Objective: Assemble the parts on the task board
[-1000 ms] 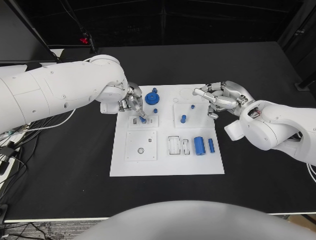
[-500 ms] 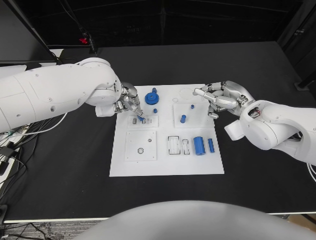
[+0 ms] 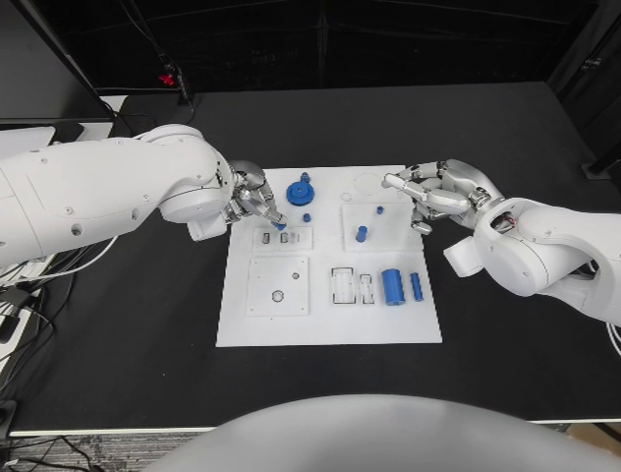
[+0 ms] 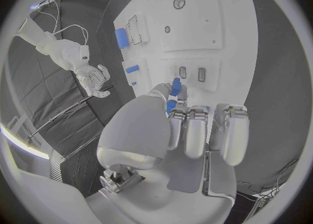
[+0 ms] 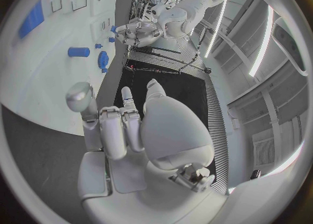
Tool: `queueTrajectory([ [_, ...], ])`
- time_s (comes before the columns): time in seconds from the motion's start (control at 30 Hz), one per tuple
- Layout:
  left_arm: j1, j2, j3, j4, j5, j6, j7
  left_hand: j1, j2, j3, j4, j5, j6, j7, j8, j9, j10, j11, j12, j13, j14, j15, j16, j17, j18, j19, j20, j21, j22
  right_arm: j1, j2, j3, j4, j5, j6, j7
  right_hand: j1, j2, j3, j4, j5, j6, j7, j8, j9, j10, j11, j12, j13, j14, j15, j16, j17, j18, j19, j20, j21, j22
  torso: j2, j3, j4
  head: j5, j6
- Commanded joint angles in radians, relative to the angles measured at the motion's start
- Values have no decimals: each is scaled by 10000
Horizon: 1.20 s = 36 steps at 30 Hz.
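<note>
The white task board (image 3: 325,320) lies mid-table. My left hand (image 3: 254,205) hovers over its upper left part and pinches a small blue part (image 3: 278,227) between thumb and a finger, just above a small plate with two slots (image 3: 281,238). In the left wrist view the blue part (image 4: 175,86) sits at the fingertips, close to the slots (image 4: 183,72). My right hand (image 3: 438,193) hangs over the board's upper right edge, fingers apart and loosely bent, holding nothing; the right wrist view shows its palm (image 5: 166,130).
On the board stand a blue knob (image 3: 304,191), two short blue pegs (image 3: 361,234), a thick blue cylinder (image 3: 391,286) and a thin blue bar (image 3: 416,286). A square plate with a hole (image 3: 278,287) and two empty frames (image 3: 345,285) lie nearer me.
My left arm has swung outward at the elbow, and its hand with the blue part has edged slightly away from me above the slotted plate. The right hand stays put.
</note>
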Motion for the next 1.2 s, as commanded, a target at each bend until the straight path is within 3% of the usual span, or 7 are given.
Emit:
queueTrajectory([
  [0.03,-15,-69,4,199,163,-1225,-54,157,116,56,-2,58,325,-279,246,98,1038,-74,23,2609,1047,-67,9,2635,-64,1062,28,31,2634,10,-1,4,24,7,9,68,16,72,-51,19,65,-75,-22,35,13,1061,23,-34,2607,547,-5,-39,1802,185,-64,15,-36,-17,0,-11,-14,0,2],
  [0.37,-154,-315,3,546,194,-2025,-291,68,104,33,123,158,344,-294,236,85,1038,-90,23,2609,1047,-83,9,2635,-64,1062,26,31,2634,10,-19,4,31,7,-4,74,16,72,-51,19,65,-75,-22,35,13,1061,23,-34,2607,547,-5,-39,1802,185,-64,15,-36,-17,-7,-1,-13,-7,2],
  [0.77,-446,-402,3,762,196,-1949,-565,-3,139,30,247,208,346,-302,209,64,1038,-97,23,2609,1047,-90,9,2635,-64,1062,23,31,2634,10,-14,3,27,7,3,82,16,72,-51,19,65,-75,-22,35,13,1061,23,-34,2607,547,-5,-39,1802,185,-64,15,-36,-17,-6,-10,0,-10,2],
  [1.2,-525,-381,3,791,196,-1792,-561,-33,159,34,307,236,345,-303,193,52,1038,-99,23,2609,1047,-93,9,2635,-64,1062,21,31,2634,10,-3,3,15,7,21,86,25,75,-64,24,69,-90,-20,50,12,1061,25,-34,2607,546,-4,-39,1800,186,-66,15,-47,-19,-8,-4,5,29,2],
])
